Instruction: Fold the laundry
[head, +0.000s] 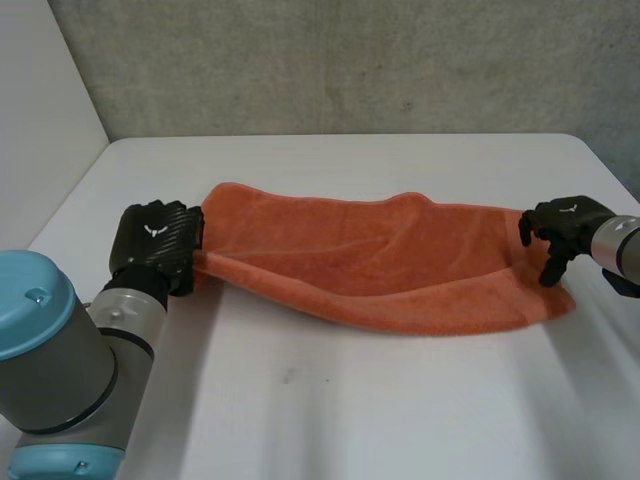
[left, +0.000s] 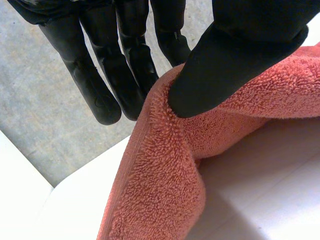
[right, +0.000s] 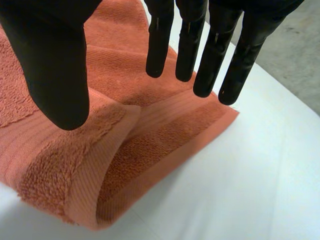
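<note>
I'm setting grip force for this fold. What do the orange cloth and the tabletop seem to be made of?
The orange towel looks like cotton terry: soft, matte, with a fuzzy looped pile and a flatter ribbed band along its end. The table looks smooth and hard with a matte white finish, perhaps laminate or painted board; the look does not settle which.

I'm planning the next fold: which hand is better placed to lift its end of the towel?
Left. The left hand pinches one end of the orange towel against its thumb; the right hand hangs open over the other end, gripping nothing.
</note>
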